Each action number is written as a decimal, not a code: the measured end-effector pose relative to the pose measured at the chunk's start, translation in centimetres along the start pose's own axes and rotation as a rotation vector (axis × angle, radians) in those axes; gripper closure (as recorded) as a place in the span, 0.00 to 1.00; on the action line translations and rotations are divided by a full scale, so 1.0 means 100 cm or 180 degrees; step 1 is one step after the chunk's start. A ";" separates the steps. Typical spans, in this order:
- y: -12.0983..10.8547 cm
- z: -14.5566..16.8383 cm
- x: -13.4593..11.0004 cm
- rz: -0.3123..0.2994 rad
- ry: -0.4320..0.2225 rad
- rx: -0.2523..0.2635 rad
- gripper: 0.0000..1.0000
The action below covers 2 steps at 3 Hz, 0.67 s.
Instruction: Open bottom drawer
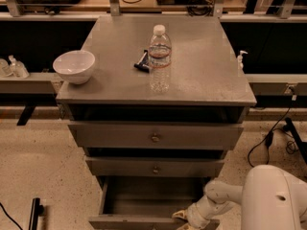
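Gripper (181, 218) state: can't tell, open or closed isn't visible. It sits low at the frame's bottom edge, right at the front panel of the bottom drawer (125, 221), right of centre. That drawer is the lowest of three and stands pulled out, inside visible and bare. Middle drawer (156, 168) and top drawer (155, 137) are shut. My read: task mostly done. What's left is maybe a little more travel, then let go and back off.
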<state>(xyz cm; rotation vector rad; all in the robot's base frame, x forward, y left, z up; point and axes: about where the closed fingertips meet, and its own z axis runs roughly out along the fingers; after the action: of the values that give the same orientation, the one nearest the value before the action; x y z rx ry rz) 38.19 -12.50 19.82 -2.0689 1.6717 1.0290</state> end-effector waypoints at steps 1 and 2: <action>0.000 -0.001 -0.001 -0.0015 -0.0006 -0.0014 0.76; 0.001 0.001 -0.002 -0.0013 -0.0013 -0.0023 0.62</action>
<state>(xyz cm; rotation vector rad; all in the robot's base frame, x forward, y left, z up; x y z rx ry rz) 38.03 -12.36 19.88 -2.0726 1.6636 1.0388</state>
